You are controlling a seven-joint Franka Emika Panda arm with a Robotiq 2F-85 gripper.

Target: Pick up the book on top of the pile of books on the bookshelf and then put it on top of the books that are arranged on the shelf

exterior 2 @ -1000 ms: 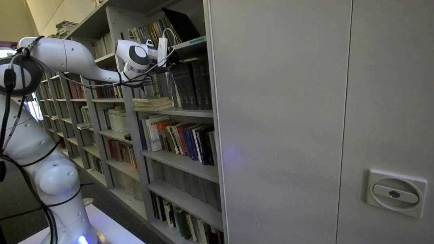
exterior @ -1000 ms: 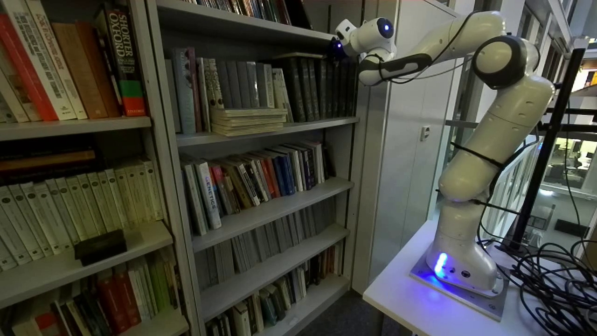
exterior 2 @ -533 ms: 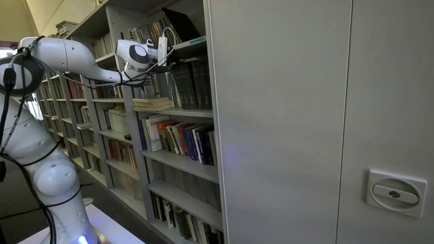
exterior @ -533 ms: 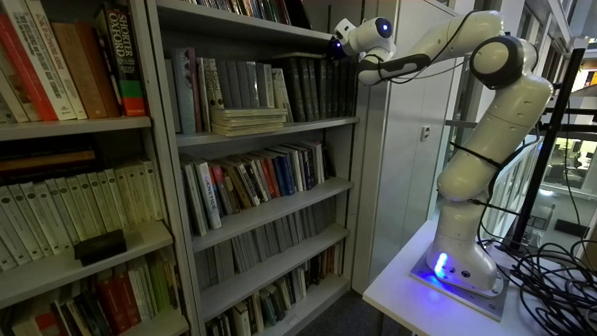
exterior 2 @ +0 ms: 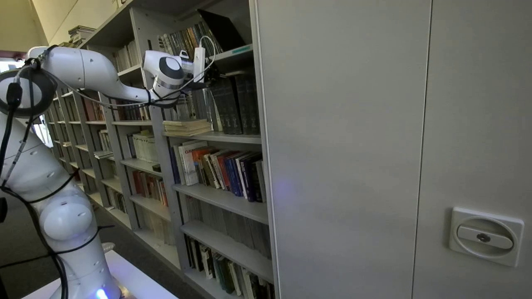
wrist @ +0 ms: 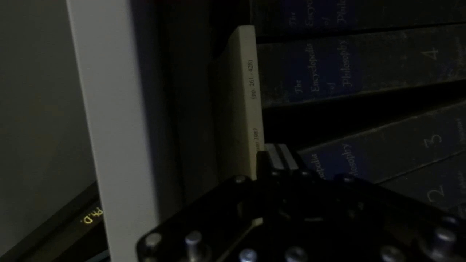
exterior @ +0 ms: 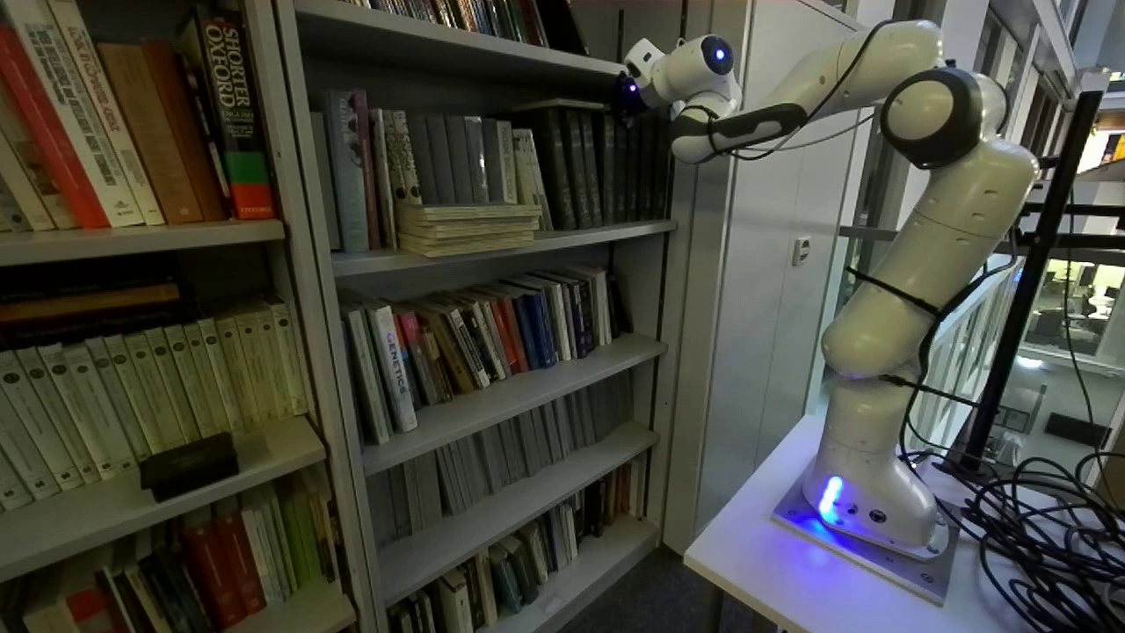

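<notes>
With tool (wrist: 281,156) closed and empty just beside the pale book (wrist: 251,105) lying flat atop dark upright books (exterior: 598,167), likely aims to push it back from the shelf's front edge (exterior: 606,233) for steadier support.

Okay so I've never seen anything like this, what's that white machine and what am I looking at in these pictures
The white machine is a robot arm, mounted on a table and reaching toward a bookshelf. Two pictures are taken from outside it; the dark one is from its wrist, where everything appears turned sideways. On the bookshelf, a pile of pale books lies in front of upright grey books. Farther along, a thin pale book lies on top of dark encyclopedia volumes. The arm's black pincer is shut, right by that book's spine. Nothing shows between its tips, so it seems to hold nothing; whether it touches the book, I can't tell.
</notes>
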